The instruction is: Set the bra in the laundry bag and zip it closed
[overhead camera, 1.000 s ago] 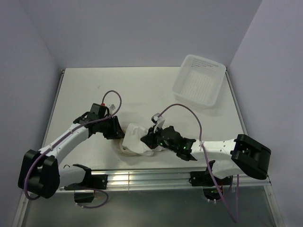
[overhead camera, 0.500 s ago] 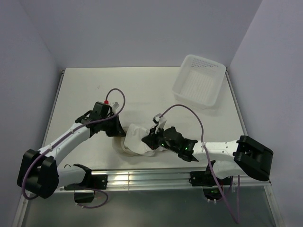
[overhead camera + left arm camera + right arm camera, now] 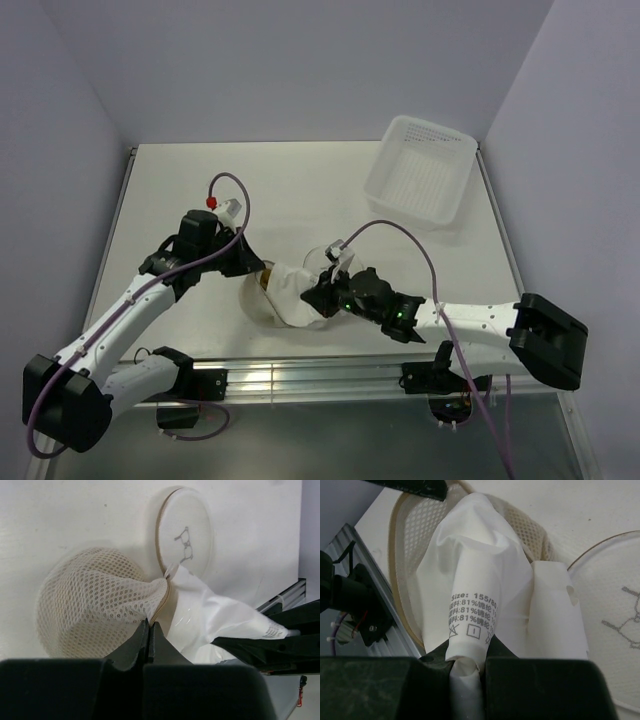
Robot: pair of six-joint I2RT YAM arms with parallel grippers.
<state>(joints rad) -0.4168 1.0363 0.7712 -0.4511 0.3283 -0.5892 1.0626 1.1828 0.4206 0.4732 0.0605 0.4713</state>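
The left gripper pinches the bag rim; the right gripper holds the soft, floppy bra, maybe by its tag.

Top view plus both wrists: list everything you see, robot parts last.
table: one, off-white, under everything
tray: one, white plastic, far right corner, apart from the rest
laundry bag: one, whitish mesh with brownish rim, near middle of the table
bra: one, white, care label showing, at the bag's opening
cables: two, purple, one along each arm
left gripper: one, black, shut on the laundry bag's rim
right gripper: one, black, shut on the bra
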